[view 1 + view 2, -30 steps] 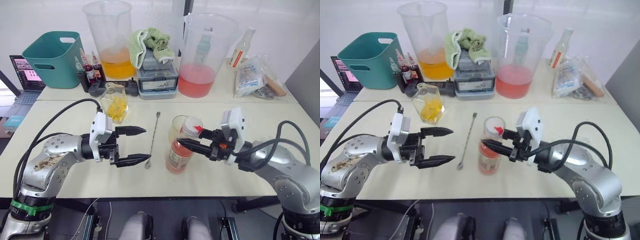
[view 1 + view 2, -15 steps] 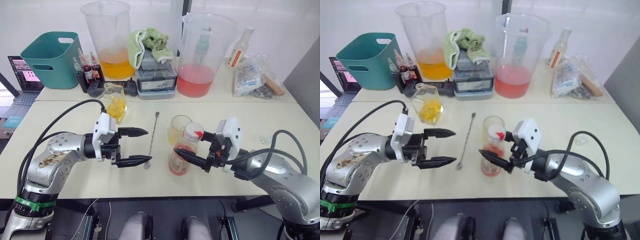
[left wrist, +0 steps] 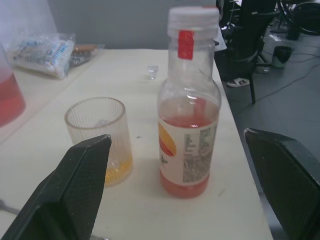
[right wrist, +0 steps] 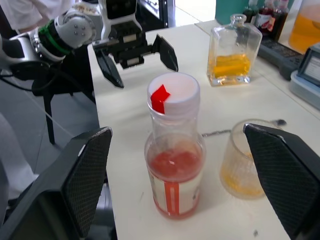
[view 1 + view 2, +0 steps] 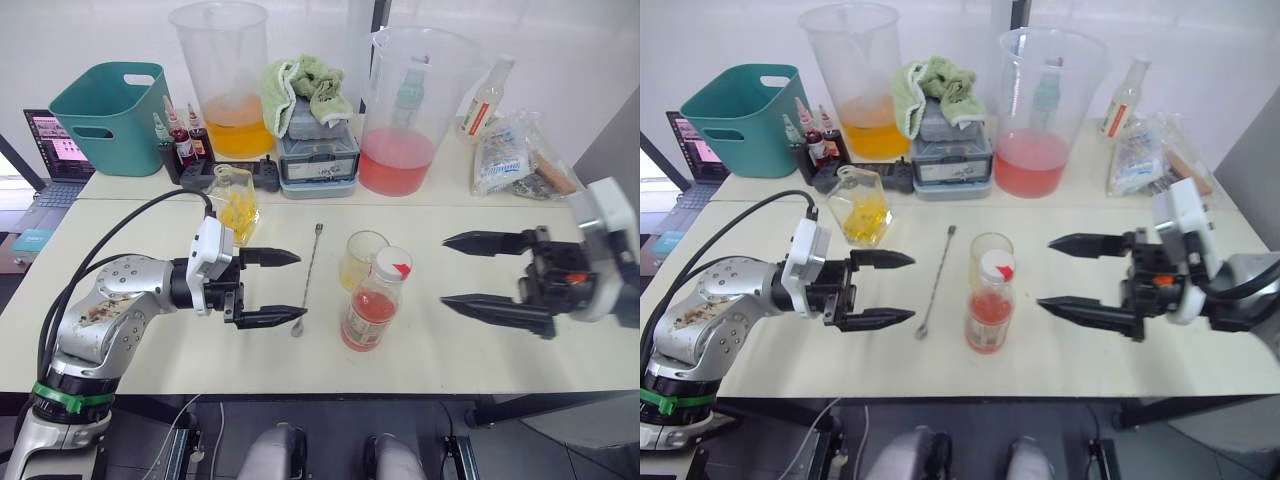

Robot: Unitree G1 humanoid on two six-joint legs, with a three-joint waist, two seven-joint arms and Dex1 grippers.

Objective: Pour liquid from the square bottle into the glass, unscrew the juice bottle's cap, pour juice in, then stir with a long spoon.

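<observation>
A: On the near table (image 5: 120, 225), what is the state of each pincer?

B: The right gripper (image 5: 475, 272) has its 2 fingers spread wide and grips nothing. It hovers to the right of the juice bottle (image 5: 374, 299), well apart from it. The left gripper (image 5: 285, 287) is likewise spread wide and empty, level with the lower end of the long spoon (image 5: 307, 277) and just beside it.

A: What differs from 0.5 s ago?

B: At that point the right gripper's fingers flanked the juice bottle. The arm has since withdrawn to the right, and the bottle stands free. The left gripper's pose is unchanged.

A: Condition of the task items?

B: The juice bottle is upright near the front of the table, with its white cap (image 5: 391, 264) on and a red tab on the cap. It is roughly half full of red juice. The glass (image 5: 362, 258) stands just behind it, holding a shallow layer of yellow liquid. The square bottle (image 5: 235, 203) stands upright to the left, behind the left gripper, holding yellow liquid. The long spoon lies flat between the square bottle and the glass.
</observation>
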